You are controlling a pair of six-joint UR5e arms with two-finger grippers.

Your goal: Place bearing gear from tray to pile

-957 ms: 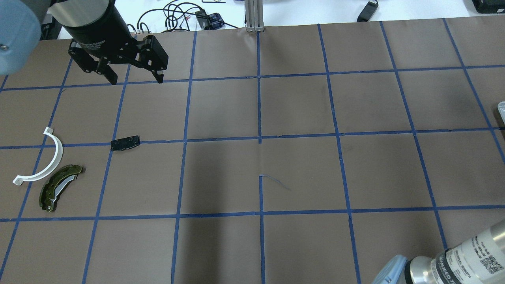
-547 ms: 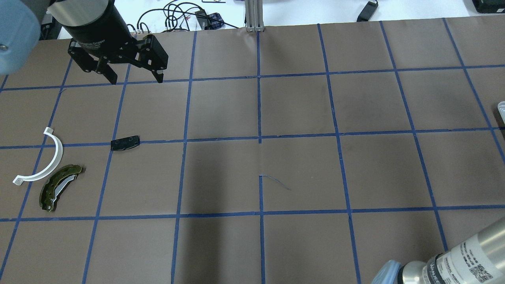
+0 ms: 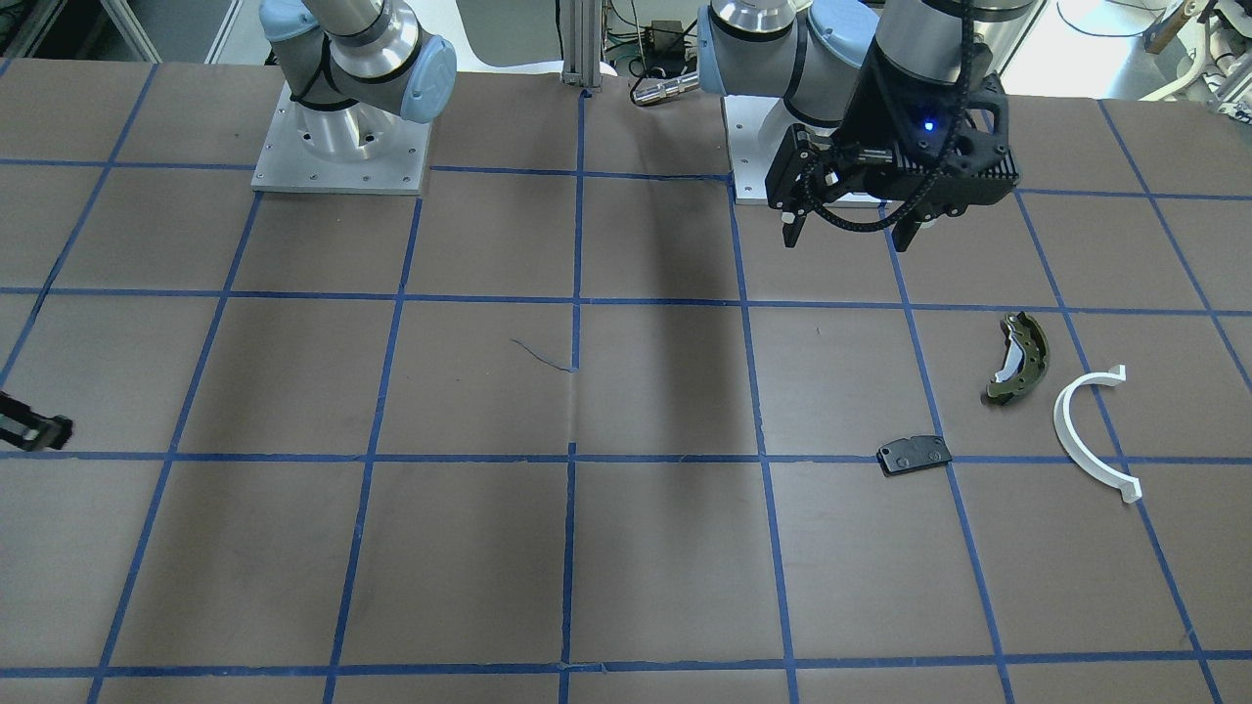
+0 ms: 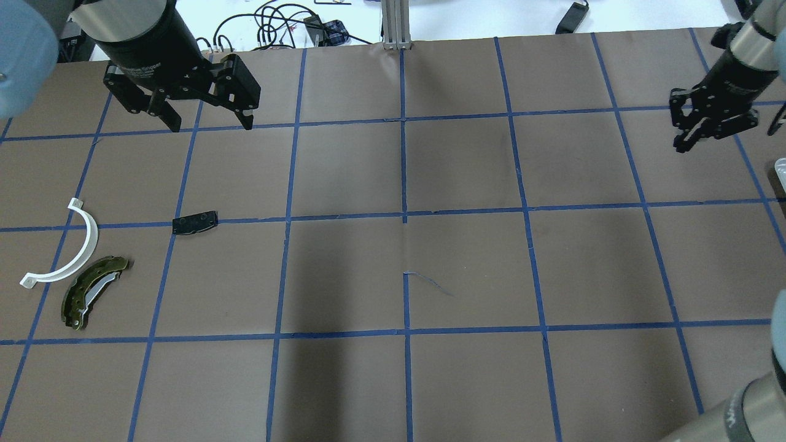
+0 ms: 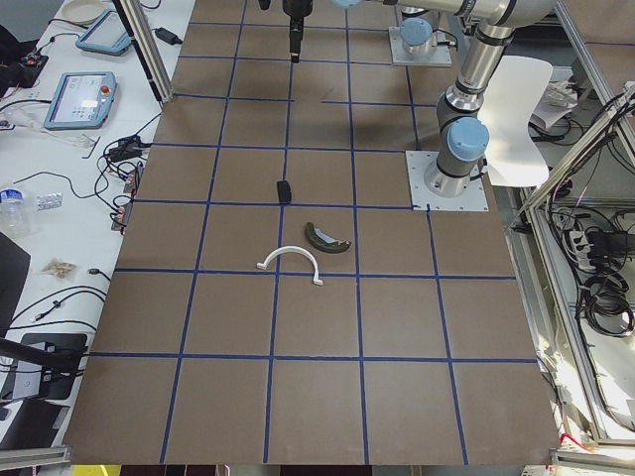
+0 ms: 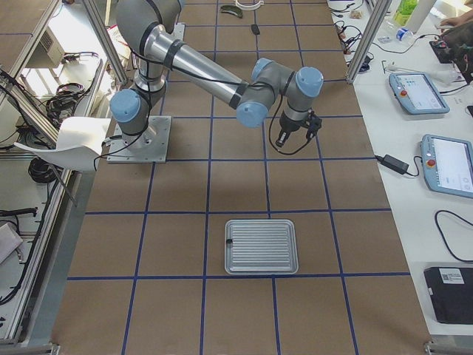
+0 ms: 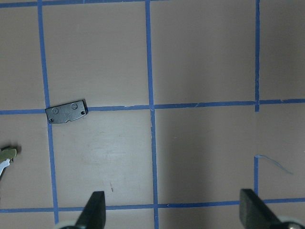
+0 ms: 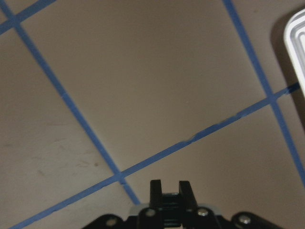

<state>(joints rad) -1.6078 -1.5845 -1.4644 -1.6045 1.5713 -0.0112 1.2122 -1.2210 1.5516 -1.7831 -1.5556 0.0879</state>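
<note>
The pile lies at the table's left in the overhead view: a white plastic half-ring (image 4: 73,255), an olive-green brake shoe (image 4: 92,291) and a flat black pad (image 4: 194,222). It also shows in the front view, with the shoe (image 3: 1017,357) and the pad (image 3: 914,454). My left gripper (image 4: 206,126) hangs open and empty, high above the table beyond the pad. My right gripper (image 4: 680,146) is shut, near the metal tray (image 6: 262,246), which looks empty. I see a small dark part between its fingertips (image 8: 156,187). It is the bearing gear.
The tray's edge shows at the overhead view's right edge (image 4: 780,172) and in the right wrist view (image 8: 295,43). Cables and a metal post (image 4: 396,24) sit beyond the far table edge. Blue tape lines grid the brown table.
My right arm has swung out of the lower right corner, and its gripper now shows at the upper right near the tray. My left gripper has hardly moved.
</note>
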